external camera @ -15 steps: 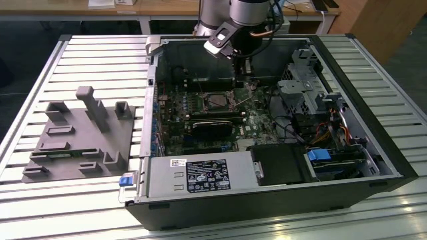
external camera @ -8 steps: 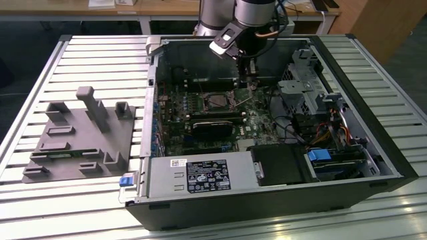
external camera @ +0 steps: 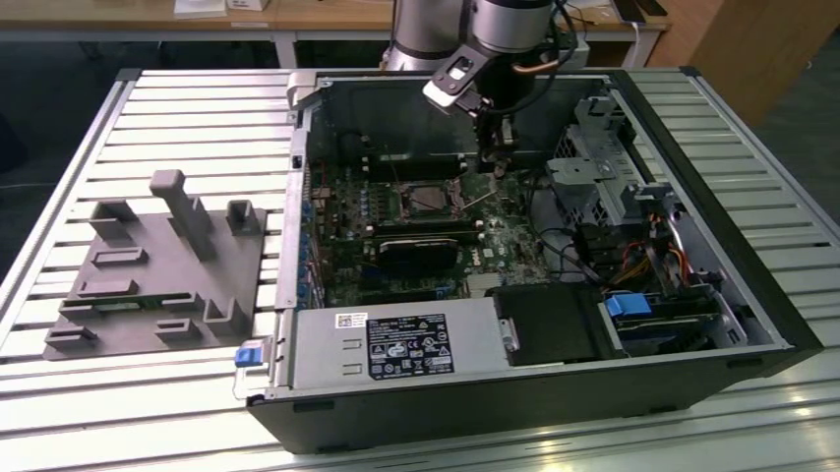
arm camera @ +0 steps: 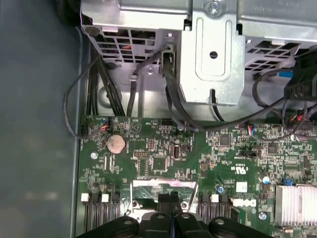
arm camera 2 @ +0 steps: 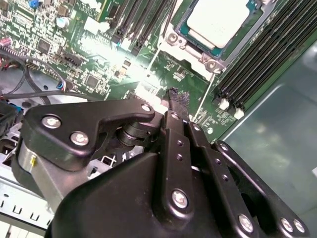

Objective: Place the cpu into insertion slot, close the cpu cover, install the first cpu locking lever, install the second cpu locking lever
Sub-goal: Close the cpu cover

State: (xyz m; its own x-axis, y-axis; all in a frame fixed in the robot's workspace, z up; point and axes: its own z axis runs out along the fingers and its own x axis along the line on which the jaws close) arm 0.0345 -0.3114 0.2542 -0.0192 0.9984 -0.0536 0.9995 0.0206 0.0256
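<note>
Fingers [arm camera 2: 174,119] pinched together, seemingly empty, tips low over green board. Cpu [arm camera 2: 218,20] sits in slot [arm camera 2: 192,49], just toward exterior view's left of fingers.

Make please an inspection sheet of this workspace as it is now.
Surface: slatted metal table, carrying an open computer case.
Job's things: cpu sits in the insertion slot; cpu cover lies flat around it.
Clutter: grey fixture block at the exterior view's left of the case.
Gripper: gripper shut, over the green board beside the slot.
Cables: black cables beside the board.
Surroundings: wooden desk behind.
</note>
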